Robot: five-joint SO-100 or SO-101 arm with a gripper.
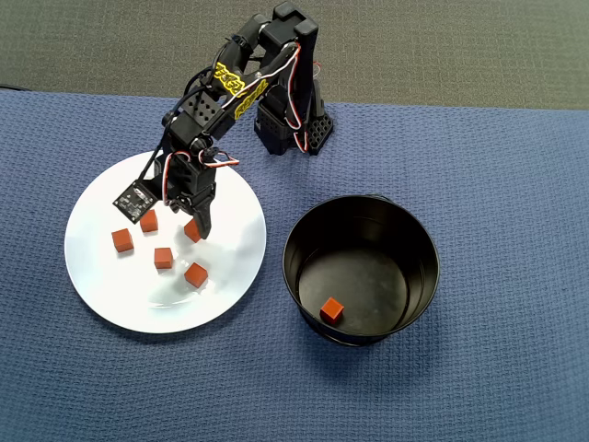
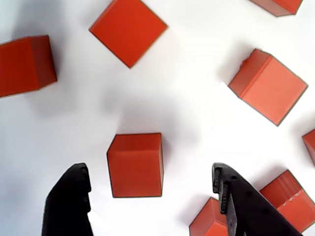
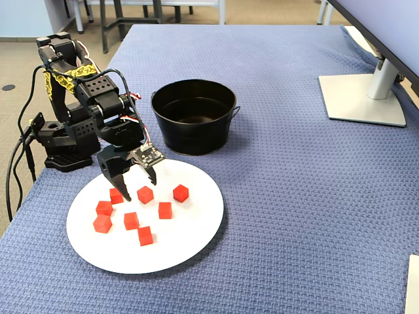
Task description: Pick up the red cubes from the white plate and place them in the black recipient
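Several red cubes lie on the white plate (image 1: 106, 285), which also shows in the fixed view (image 3: 190, 229) and fills the wrist view (image 2: 187, 98). My gripper (image 1: 179, 221) hangs low over the plate, jaws open. In the wrist view the gripper (image 2: 150, 172) straddles one red cube (image 2: 135, 164), with a gap on each side. The fixed view shows the gripper (image 3: 139, 189) around that cube (image 3: 145, 194). Another cube (image 2: 209, 223) lies by the right finger (image 2: 238, 206). The black recipient (image 1: 409, 244) stands right of the plate and holds one red cube (image 1: 331, 309).
The arm's base (image 1: 294, 124) stands behind the plate on the blue cloth (image 1: 497, 184). In the fixed view the black recipient (image 3: 193, 131) is behind the plate and a monitor stand (image 3: 363, 98) is at the far right. Cables (image 3: 16, 170) hang at the table's left edge.
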